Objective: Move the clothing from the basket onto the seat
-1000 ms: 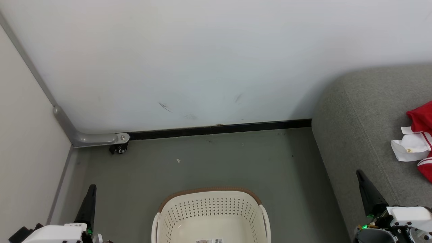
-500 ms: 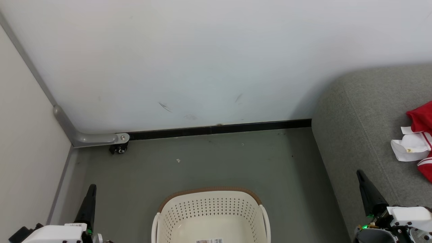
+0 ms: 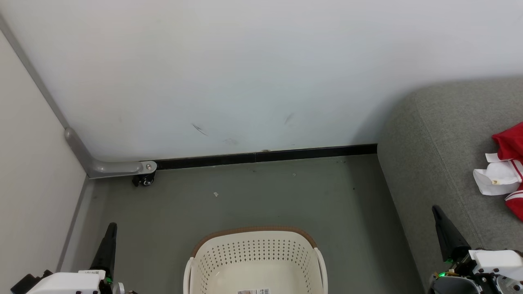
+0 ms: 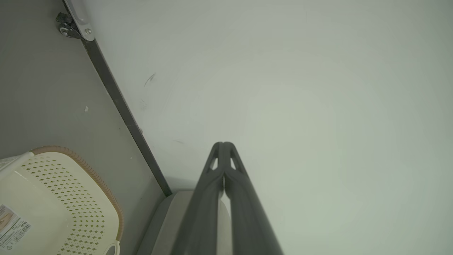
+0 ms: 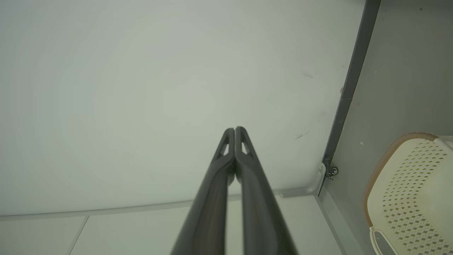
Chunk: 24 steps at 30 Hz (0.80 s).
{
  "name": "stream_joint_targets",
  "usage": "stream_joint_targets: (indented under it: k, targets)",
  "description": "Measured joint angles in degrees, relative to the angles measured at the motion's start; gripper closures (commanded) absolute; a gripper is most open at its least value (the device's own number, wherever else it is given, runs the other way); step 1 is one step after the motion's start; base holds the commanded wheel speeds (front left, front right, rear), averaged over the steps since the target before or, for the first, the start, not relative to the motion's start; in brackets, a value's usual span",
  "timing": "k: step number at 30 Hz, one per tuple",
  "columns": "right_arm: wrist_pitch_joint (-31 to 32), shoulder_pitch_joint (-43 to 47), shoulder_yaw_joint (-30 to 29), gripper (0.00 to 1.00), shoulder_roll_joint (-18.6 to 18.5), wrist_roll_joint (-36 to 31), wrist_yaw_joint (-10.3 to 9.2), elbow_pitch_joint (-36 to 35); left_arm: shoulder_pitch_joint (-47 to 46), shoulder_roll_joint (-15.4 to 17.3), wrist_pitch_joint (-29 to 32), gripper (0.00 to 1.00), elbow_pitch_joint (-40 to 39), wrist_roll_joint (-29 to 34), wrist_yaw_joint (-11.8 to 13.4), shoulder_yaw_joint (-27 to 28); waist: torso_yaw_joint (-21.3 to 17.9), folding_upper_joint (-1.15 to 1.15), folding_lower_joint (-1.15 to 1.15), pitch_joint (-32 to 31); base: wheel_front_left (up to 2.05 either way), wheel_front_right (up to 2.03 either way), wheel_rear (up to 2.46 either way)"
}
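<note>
already the clothing (image 3: 508,145) lies on the seat (image 3: 441,155) near the closed, empty right jaws, with the left jaws closed too.

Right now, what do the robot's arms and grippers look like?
The left gripper and right gripper match: two long, dark grey, tapering fingers with triangular cut-outs near the tips, on white wrist housings with small green lights; the left housing carries a small printed label.

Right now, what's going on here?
Nothing is being handled. The left gripper and right gripper are both shut and empty, either side of the basket on the floor. Its visible part holds just a label. Red and white clothing lies on the seat.
</note>
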Motion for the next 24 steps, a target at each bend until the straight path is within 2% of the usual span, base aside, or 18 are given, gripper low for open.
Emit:
stream_joint_targets:
  k: [24]
  targets:
    - [0.1, 0.0, -0.1, 1.00, 0.0, 0.0, 0.00, 0.0, 0.0, 0.0, 0.0, 1.00, 0.0, 0.0, 0.0, 0.0, 0.0, 0.00, 0.00, 0.0, 0.00, 0.00, 0.00]
